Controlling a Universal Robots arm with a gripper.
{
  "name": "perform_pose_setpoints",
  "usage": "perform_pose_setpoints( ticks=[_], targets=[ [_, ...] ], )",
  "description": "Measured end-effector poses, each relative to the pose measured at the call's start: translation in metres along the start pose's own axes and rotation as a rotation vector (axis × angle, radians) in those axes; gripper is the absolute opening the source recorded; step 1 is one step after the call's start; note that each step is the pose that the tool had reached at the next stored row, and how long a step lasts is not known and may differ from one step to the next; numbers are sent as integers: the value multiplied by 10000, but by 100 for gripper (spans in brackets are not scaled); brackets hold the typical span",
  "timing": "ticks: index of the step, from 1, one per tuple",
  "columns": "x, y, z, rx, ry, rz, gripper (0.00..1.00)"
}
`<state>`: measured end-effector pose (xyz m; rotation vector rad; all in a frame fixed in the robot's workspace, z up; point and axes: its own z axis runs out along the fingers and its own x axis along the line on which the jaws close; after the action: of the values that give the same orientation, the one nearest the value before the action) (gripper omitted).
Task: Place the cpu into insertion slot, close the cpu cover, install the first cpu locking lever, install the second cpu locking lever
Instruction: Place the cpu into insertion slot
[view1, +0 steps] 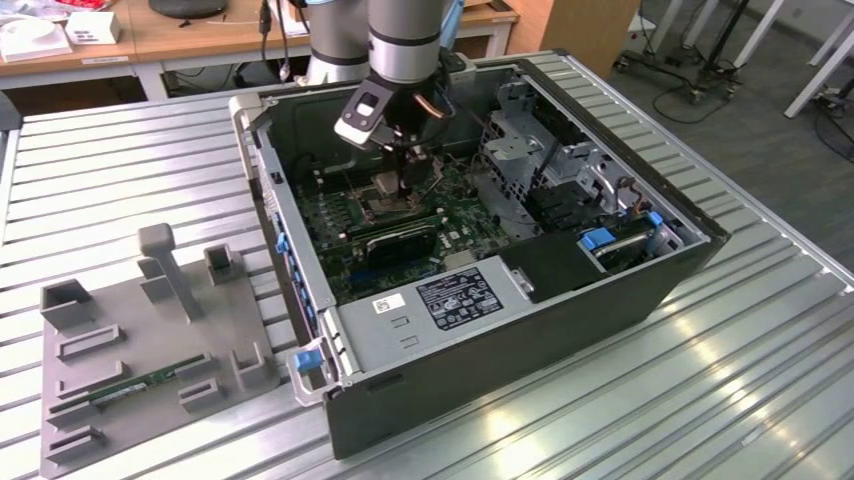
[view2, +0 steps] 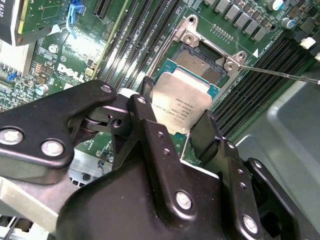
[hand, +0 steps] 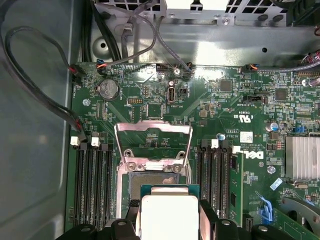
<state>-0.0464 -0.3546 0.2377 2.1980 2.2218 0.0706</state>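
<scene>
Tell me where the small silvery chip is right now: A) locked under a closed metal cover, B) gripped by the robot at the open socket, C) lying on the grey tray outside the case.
B: the gripper clamps the cpu at the insertion slot, with the cpu cover raised.

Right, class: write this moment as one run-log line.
end effector: shut on flat square silvery-tan cpu | cpu: not seated in square black insertion slot | silvery metal frame cpu cover: open
</scene>
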Motion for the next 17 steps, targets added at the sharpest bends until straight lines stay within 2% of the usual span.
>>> perform_pose_setpoints(
  ticks=[8,17],
  targets=[
    [20,-1,25,0,0,4,55],
    [29,-8,164,0,0,19,55]
  ],
)
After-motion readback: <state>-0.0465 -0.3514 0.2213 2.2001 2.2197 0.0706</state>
